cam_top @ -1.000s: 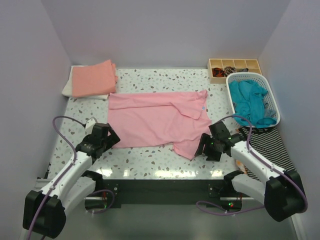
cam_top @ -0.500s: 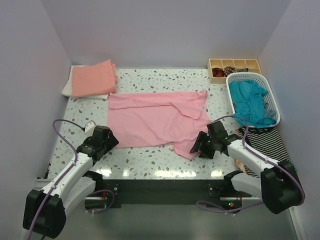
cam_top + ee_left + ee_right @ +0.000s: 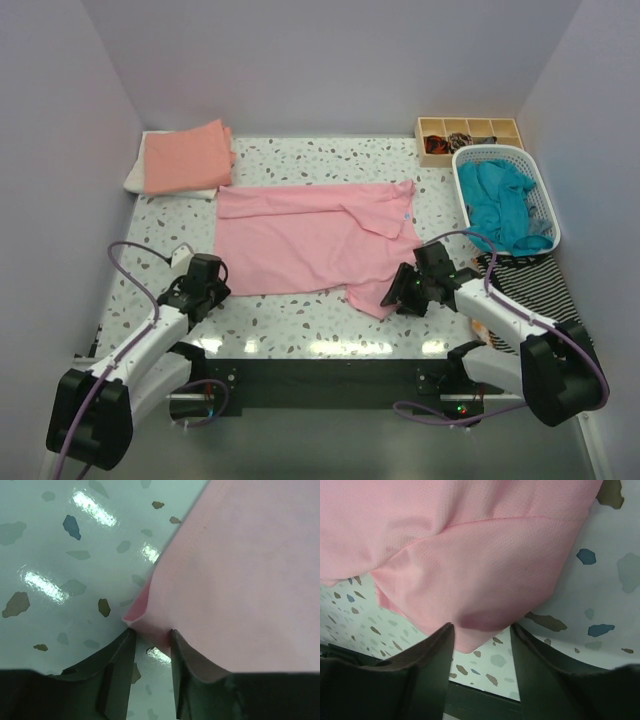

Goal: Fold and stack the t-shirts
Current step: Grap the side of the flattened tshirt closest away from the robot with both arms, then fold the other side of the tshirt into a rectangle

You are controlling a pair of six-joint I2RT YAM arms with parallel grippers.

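The pink t-shirt lies spread across the middle of the table, its far side already folded in. Main risk is an uneven lift. The arms sit on different kinds of edge, a hem corner at near left and a loose sleeve at near right. If they pull together the body may skew or drag instead of folding clean.

The right gripper has its jaws about half open, straddling the sleeve hem, with nothing clamped. The cloth looks doubled there, so it could catch one layer only, or close short and miss.

The left gripper has its jaws about a third open around the corner. Cloth is bunched between the tips, a gap shows, and I see no firm pinch. A shallow bite on a corner will likely slip out on the lift.

Around:
- The white basket with the teal t-shirt is at far right.
- The striped cloth is right beside the right arm, and the elbow could snag it.
- The salmon-orange t-shirt sits folded on a white one at far left, just beside the pink tee's far corner. A fold that way could nudge the stack.
- The wooden divider box is at far right, out of the way.
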